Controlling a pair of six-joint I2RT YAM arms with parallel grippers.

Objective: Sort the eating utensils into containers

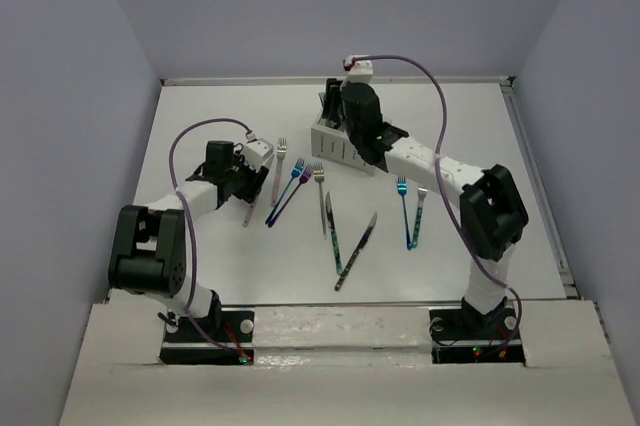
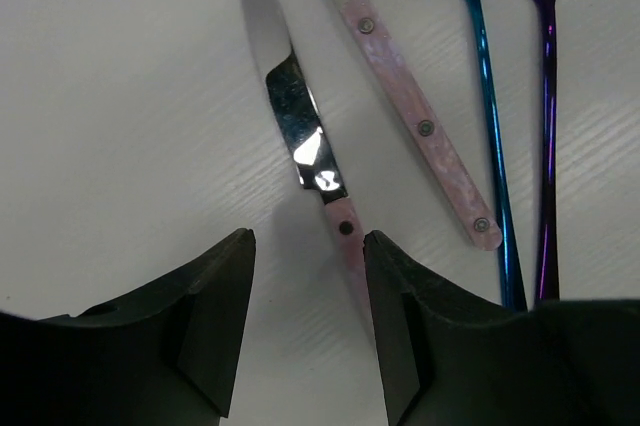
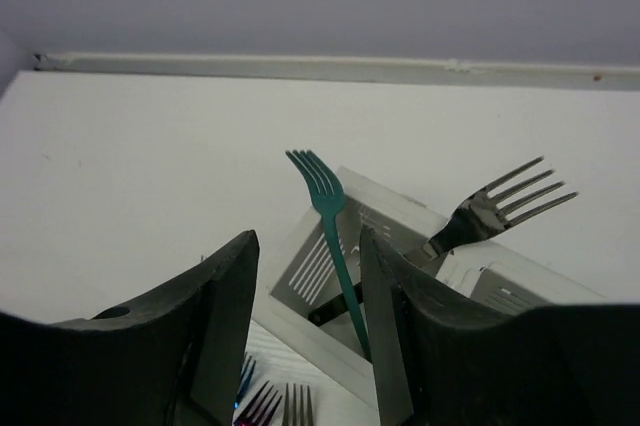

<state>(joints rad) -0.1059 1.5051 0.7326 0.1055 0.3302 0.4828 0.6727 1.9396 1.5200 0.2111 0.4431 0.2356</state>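
Note:
My left gripper (image 2: 308,238) is open and low over a pink-handled knife (image 2: 305,141); the knife's handle lies between the fingers, close to the right fingertip (image 2: 385,266). In the top view this gripper (image 1: 247,184) is at the left of the utensil spread. My right gripper (image 3: 306,241) is open over the white caddy (image 3: 300,281). A teal fork (image 3: 325,196) stands tines-up in one compartment, against my right finger. A silver fork (image 3: 500,206) leans in the same one. In the top view the right gripper (image 1: 335,111) hides most of the caddy (image 1: 330,144).
A pink-handled fork (image 2: 420,126), a blue fork (image 2: 480,66) and a purple fork (image 2: 546,96) lie right of the knife. More lie mid-table: a silver fork (image 1: 320,196), two knives (image 1: 333,236) (image 1: 358,246), a teal fork (image 1: 404,211), another fork (image 1: 418,211).

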